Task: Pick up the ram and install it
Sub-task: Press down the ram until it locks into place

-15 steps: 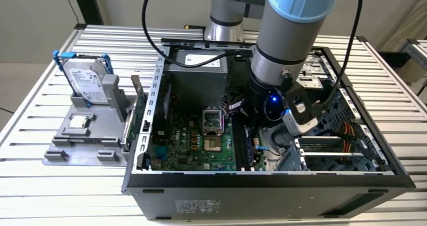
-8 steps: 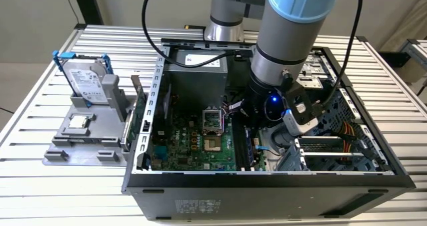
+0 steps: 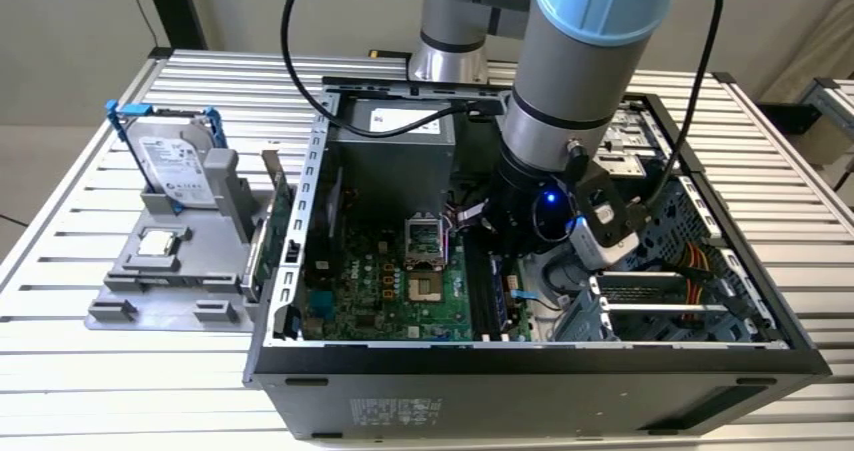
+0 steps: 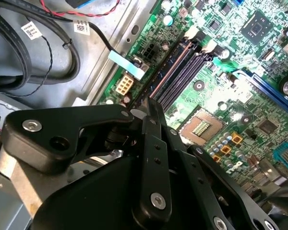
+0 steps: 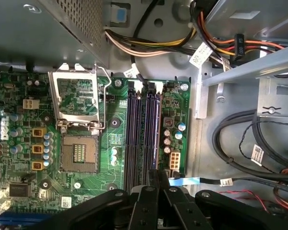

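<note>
The ram [image 5: 157,129] is a thin bluish stick standing on edge in the outermost black memory slot of the motherboard [image 5: 19,143], next to the board's edge. It also shows in the second wrist view as the ram [image 4: 169,71] running away from the fingers. My gripper [image 5: 158,179] is shut on the near end of the stick, its black fingertips [image 4: 149,112] pinching the top edge. In the exterior view the gripper [image 3: 514,271] is down inside the open computer case [image 3: 534,356], over the slots.
An open processor socket [image 5: 79,110] lies beside the slots. Cable bundles [image 5: 249,143] and a metal drive cage [image 3: 667,301] crowd the far side of the slots. Outside the case, a grey holder [image 3: 160,291] carries a hard drive [image 3: 180,161] and a small silver chip [image 3: 158,241].
</note>
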